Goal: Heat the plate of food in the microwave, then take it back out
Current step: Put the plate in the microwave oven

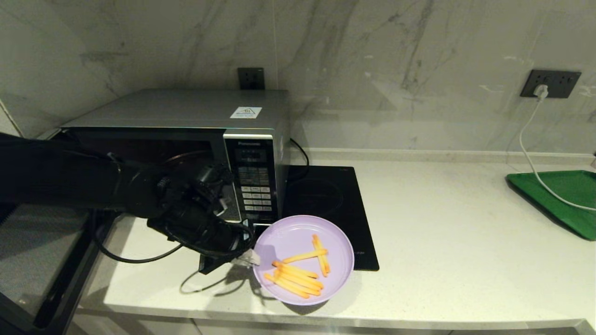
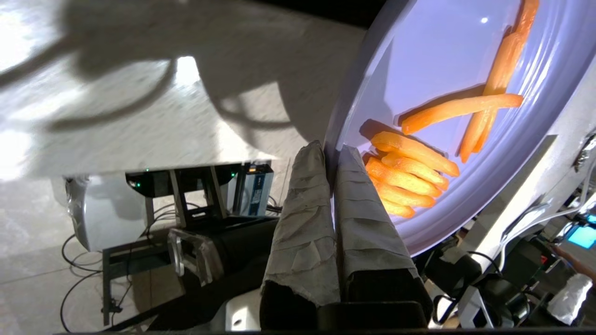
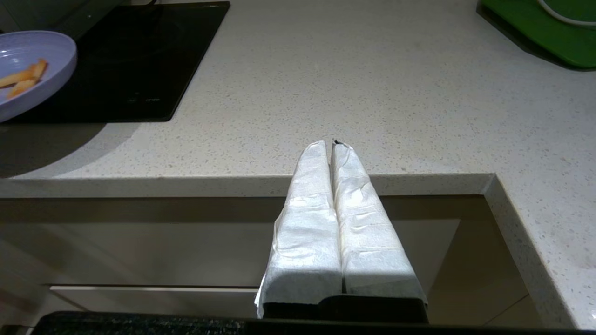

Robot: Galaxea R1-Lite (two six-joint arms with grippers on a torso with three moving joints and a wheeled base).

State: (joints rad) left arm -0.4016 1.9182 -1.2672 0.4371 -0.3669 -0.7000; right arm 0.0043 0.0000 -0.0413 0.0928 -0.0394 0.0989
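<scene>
The lilac plate of food (image 1: 291, 232) hangs tilted just above the counter's front, in front of the microwave's button panel. Its orange-yellow fry sticks (image 1: 298, 275) lie toward the near side. My left gripper (image 1: 249, 258) is shut on the plate's left rim; in the left wrist view its taped fingers (image 2: 302, 195) pinch the rim of the plate (image 2: 442, 60). The silver-grey microwave (image 1: 186, 109) stands at the back left, with its door (image 1: 42, 260) swung open to the left. My right gripper (image 3: 332, 143) is shut and empty, parked in front of the counter's front edge.
A flat black induction hob (image 1: 326, 195) lies right of the microwave, partly under the plate. A green tray (image 1: 563, 195) sits at the far right with a white cable (image 1: 528, 153) running to a wall socket. Black cables trail under my left arm.
</scene>
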